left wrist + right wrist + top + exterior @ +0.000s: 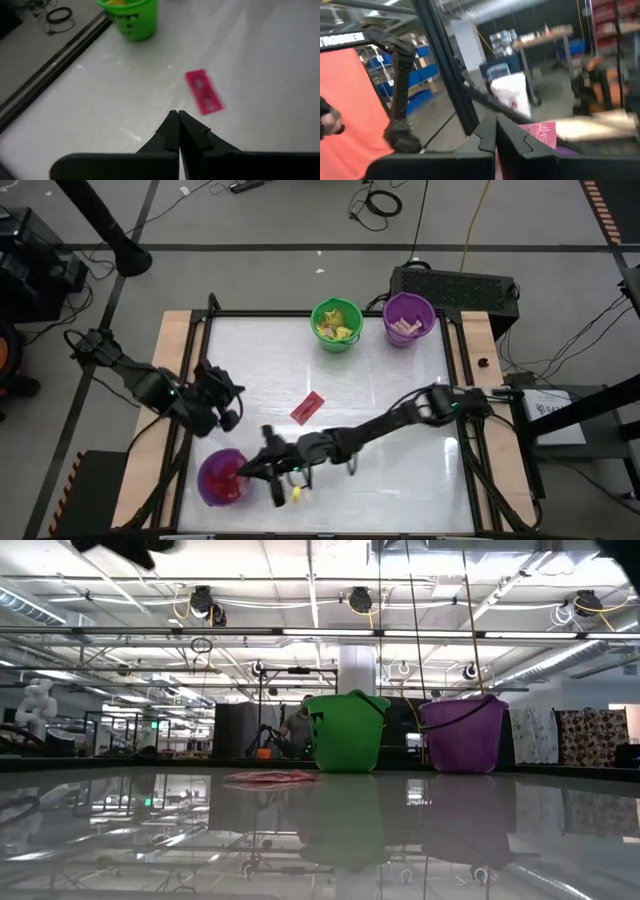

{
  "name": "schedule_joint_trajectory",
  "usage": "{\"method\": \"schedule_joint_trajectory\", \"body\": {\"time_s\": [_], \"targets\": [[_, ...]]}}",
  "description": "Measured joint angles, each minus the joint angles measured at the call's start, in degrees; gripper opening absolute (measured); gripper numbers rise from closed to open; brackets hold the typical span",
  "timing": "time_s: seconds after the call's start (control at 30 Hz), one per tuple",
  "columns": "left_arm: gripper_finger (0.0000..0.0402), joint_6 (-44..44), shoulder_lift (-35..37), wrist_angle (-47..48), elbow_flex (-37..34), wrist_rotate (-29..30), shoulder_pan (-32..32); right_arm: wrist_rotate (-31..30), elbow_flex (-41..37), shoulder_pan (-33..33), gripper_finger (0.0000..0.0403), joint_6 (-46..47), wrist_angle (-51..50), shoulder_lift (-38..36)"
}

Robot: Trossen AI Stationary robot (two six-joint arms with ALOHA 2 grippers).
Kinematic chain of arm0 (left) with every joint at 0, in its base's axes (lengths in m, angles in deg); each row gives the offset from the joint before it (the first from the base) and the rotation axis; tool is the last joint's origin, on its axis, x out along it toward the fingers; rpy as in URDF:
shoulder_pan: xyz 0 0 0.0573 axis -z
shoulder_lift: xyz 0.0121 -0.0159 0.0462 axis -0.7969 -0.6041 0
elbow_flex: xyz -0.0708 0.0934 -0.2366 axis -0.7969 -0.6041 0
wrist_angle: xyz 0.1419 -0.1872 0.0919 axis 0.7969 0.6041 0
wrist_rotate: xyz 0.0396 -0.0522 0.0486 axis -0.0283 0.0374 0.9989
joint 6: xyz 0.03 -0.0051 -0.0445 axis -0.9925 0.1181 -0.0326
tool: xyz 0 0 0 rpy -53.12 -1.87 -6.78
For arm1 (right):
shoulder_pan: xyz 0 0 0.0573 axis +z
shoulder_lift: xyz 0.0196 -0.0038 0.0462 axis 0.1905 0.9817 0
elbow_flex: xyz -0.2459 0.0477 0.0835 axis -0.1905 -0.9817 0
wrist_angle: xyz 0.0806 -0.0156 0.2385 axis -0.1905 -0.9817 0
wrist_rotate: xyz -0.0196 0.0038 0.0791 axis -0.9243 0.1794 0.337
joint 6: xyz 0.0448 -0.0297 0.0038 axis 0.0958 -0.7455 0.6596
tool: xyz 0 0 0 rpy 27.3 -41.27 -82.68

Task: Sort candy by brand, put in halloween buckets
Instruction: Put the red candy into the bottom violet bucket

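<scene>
pink packet (pixel 542 135) | pinched in right jaws | above purple bucket (pixel 222 478)

Black box (pixel 455 286) behind table (pixel 400 370); perhaps a person (pixel 297 730).

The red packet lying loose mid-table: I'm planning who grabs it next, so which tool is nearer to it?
Left, narrowly. The left tool is high above the table, to the left of the red packet, shut and empty. The right tool is over the front purple bucket, shut on a pink packet.
</scene>
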State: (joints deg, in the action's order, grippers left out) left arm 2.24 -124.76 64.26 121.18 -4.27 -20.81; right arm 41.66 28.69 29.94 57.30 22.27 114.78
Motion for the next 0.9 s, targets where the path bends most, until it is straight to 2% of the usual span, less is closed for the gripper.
{"method": "schedule_joint_trajectory", "body": {"time_s": [0.13, 0.27, 0.33, 0.47, 0.57, 0.8, 0.9], "targets": [[0.0000, -6.3, 4.2, -1.8, -3.3, -2.6, -3.5, -0.3, 16.5, -0.5, 0.0000, -6.9, 0.0, 11.7], [0.0000, -12.4, 7.8, -4.7, -5.4, -5.4, -3.9, -2.3, 30.5, -1.4, 0.0000, -6.0, -2.9, 21.0], [0.0000, -14.3, 9.4, -5.9, -6.2, -6.5, -3.9, -2.5, 28.5, -2.0, 0.0000, -2.1, -0.5, 21.5], [0.0002, -17.3, 11.5, -7.5, -6.4, -7.2, -3.9, -2.1, 25.4, -3.0, 0.0004, 9.8, -2.8, 21.3], [0.0014, -19.6, 12.5, -8.8, -6.4, -7.2, -3.9, -2.1, 25.5, -3.2, 0.0021, 12.4, -5.5, 21.0], [0.0027, -22.5, 12.9, -11.3, -6.4, -7.1, -3.9, -1.9, 25.5, -3.2, 0.0102, 13.4, -8.4, 20.9], [0.0028, -23.4, 12.9, -11.3, -6.4, -7.1, -3.9, 0.1, 25.5, -3.8, 0.0138, 15.0, -8.9, 20.7]]}}
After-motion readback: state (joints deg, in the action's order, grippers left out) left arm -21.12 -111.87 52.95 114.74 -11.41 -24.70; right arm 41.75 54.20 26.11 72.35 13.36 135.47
